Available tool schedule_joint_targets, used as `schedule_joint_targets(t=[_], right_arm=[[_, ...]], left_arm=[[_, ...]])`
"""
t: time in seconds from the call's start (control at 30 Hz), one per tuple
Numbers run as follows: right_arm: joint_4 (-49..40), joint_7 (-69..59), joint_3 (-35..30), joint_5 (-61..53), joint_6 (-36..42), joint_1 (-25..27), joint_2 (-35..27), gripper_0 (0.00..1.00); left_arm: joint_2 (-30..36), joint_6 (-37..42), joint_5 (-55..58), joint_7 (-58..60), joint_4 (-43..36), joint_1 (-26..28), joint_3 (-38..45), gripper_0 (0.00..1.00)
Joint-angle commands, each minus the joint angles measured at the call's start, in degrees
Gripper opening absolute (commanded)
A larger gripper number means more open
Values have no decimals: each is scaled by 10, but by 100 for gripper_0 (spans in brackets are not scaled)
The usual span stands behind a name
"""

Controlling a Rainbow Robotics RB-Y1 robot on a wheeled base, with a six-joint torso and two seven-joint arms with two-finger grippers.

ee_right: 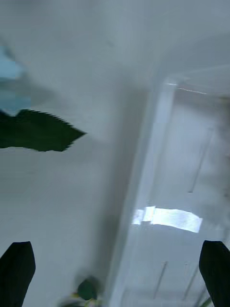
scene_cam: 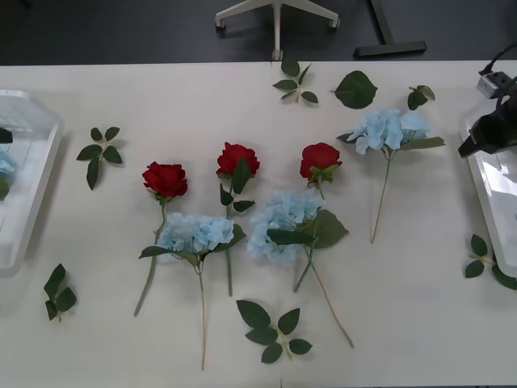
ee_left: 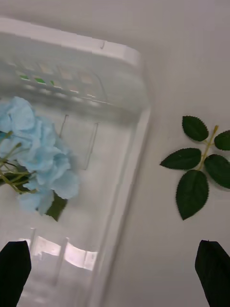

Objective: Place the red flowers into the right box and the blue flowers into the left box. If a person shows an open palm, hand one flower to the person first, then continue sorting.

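A white table point(scene_cam: 121, 339) carries red flowers point(scene_cam: 166, 179), blue flowers point(scene_cam: 194, 233), leaf sprigs point(scene_cam: 271, 330), two boxes point(scene_cam: 24, 186).

I see three deep-red roses point(scene_cam: 235, 158) and pale-blue hydrangeas point(scene_cam: 282, 220) with dark green leaves point(scene_cam: 270, 330) on the cream table point(scene_cam: 420, 307). Both boxes point(scene_cam: 24, 194) are white; my fingers point(ee_left: 15, 268) are black.

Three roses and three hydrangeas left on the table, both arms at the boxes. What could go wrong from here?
1. The two middle blue flowers lie over the stems of the red flowers, so one pick may drag a neighbour.
2. Loose leaf sprigs lie close to the stems and could be grabbed instead.
3. The right gripper straddles the rim of the right box with open jaws and might catch on it.
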Motion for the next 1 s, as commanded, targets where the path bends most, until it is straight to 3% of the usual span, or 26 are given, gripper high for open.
schedule_joint_targets(t=[0.03, 0.23, 0.33, 0.53, 0.97, 1.0], right_arm=[[-88, -73, -11, -32, 25, 20, 8, 100], [-212, -247, 37, -14, 12, 72, 38, 100], [-232, -317, 71, 14, -12, 83, 63, 100], [-208, -406, 107, 140, -49, 84, 154, 100], [-140, -410, 102, 181, -118, 82, 197, 100], [-140, -411, 100, 181, -118, 83, 197, 86]], left_arm=[[-36, 32, -46, 29, -57, -1, -48, 100], [-106, 35, -134, 94, -100, -3, -113, 100], [-135, 35, -185, 118, -105, -7, -152, 100], [-186, 33, -222, 143, -104, -23, -204, 100], [-249, 26, -224, 135, -70, -54, -243, 100], [-252, 19, -228, 133, -59, -59, -250, 100]])
